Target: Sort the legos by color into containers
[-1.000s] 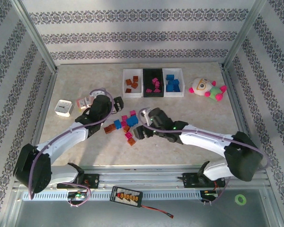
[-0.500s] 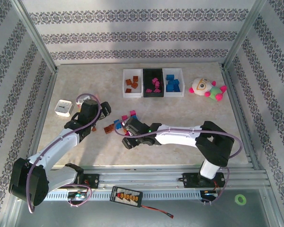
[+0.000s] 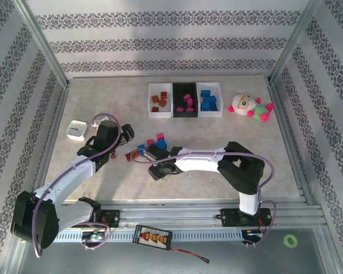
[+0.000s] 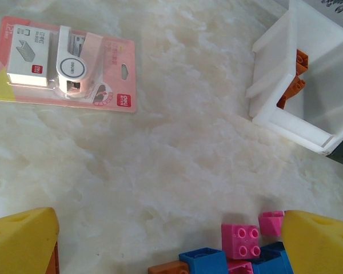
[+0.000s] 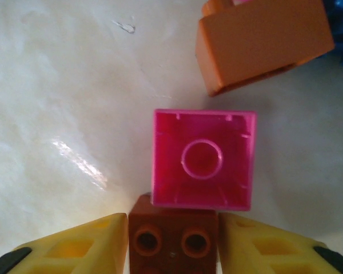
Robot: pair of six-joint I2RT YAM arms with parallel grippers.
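Loose legos in blue, pink and brown-orange lie in a small pile mid-table. My right gripper sits at the pile's near side. Its yellow fingers stand on both sides of a brown brick, and the gripper is closing on it. An upside-down pink brick touches the brown one, with an orange brick beyond. My left gripper is open, left of the pile. It holds nothing; pink and blue bricks lie on the table beyond its tips. The three containers stand behind: white, black, white.
A plush toy lies right of the bins. A small white square box and a pink-and-white packet sit at the left. The nearest white bin holds brown-orange bricks. Metal frame rails edge the table.
My right gripper has swung left to the pile's near side and stands round the brown brick. My left arm pulled back to the left a second ago and has since stayed still.
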